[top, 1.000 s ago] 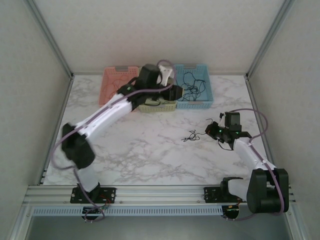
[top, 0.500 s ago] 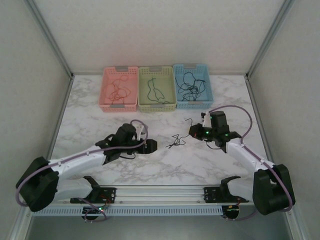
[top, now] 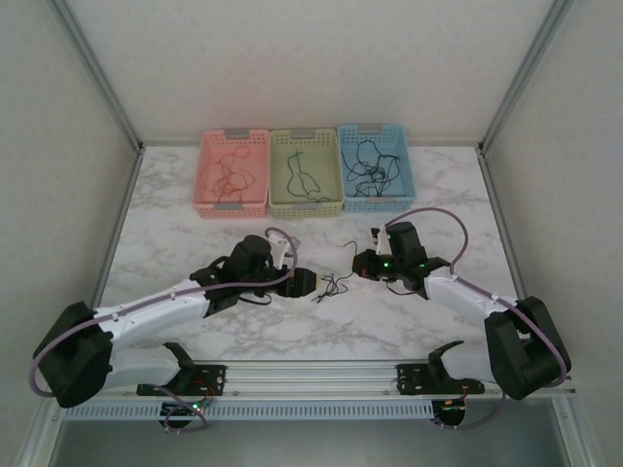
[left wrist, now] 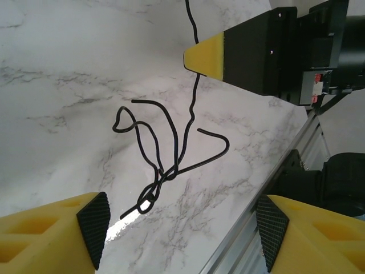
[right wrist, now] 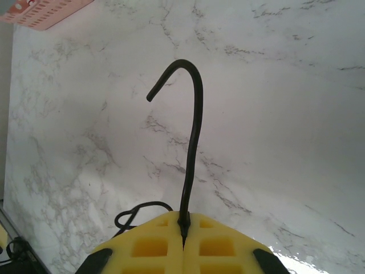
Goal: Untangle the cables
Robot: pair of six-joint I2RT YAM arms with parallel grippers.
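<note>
My right hand point(right wrist: 183, 231) is pinching a black cable point(right wrist: 194, 131) near one end, and the free tip hooks up beyond the fingers. My left hand point(left wrist: 182, 225) is spread wide, low over the knotted rest of it on the bench point(top: 195, 233). At the far edge three baskets sit side by side. The pink basket point(top: 206, 170) holds a red-orange cable point(top: 232, 177), the green basket point(top: 276, 173) a green cable point(top: 304, 177), and the blue basket point(top: 405, 175) a heap of black cables point(top: 368, 165).
</note>
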